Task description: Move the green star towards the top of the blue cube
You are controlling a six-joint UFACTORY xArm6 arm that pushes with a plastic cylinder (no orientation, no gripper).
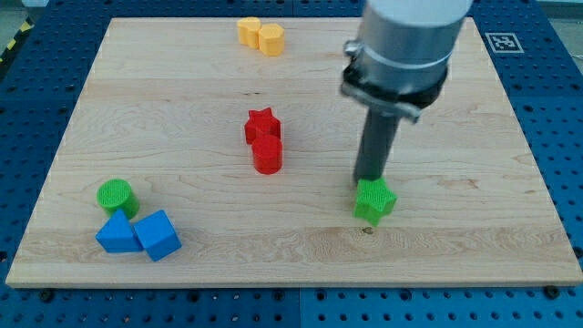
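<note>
The green star (374, 201) lies at the lower right of the wooden board. My tip (367, 179) stands right at the star's upper left edge, touching it or nearly so. The blue cube (158, 234) sits at the lower left, far to the view's left of the star. A blue triangular block (117, 233) touches the cube's left side, and a green cylinder (116, 196) stands just above that pair.
A red star (262, 126) and a red cylinder (268, 155) stand together at the board's middle. Two yellow blocks (260, 35) sit near the top edge. The arm's grey body (405, 46) hangs over the upper right.
</note>
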